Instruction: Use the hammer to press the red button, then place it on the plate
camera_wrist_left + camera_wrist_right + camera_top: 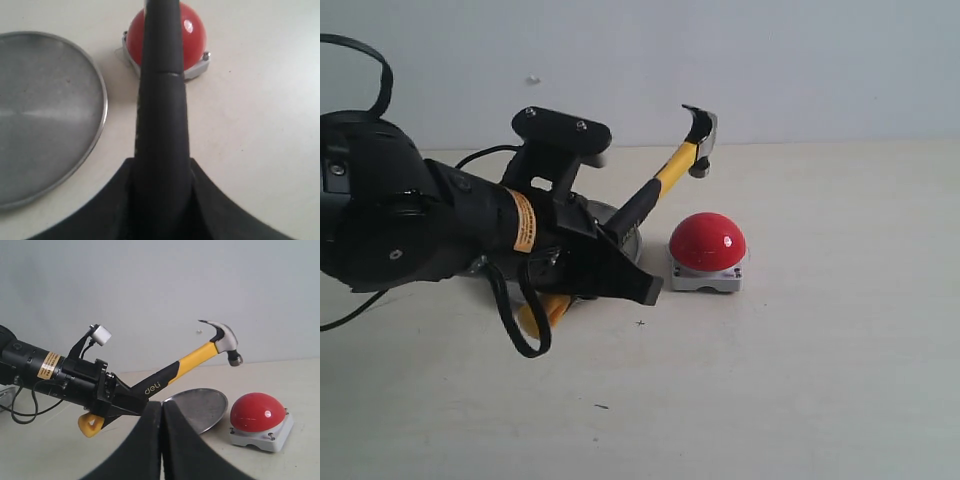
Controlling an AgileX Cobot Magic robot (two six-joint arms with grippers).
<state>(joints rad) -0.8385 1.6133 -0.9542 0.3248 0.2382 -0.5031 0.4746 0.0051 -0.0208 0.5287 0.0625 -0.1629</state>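
Left end effector (616,250) was clamped on the hammer (670,175) around its black grip. The handle slanted up, so the head sat upper centre of the exterior view, above the red button (708,241) and clear of it. Button sat on the worktop (800,350) right of centre, with the plate (50,115) just left of it, mostly hidden by the arm. Right end effector (162,440) had its fingers pressed together, holding nothing.

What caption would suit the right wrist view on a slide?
Left pincer holds the hammer by its black grip, head raised above the red button, plate alongside.
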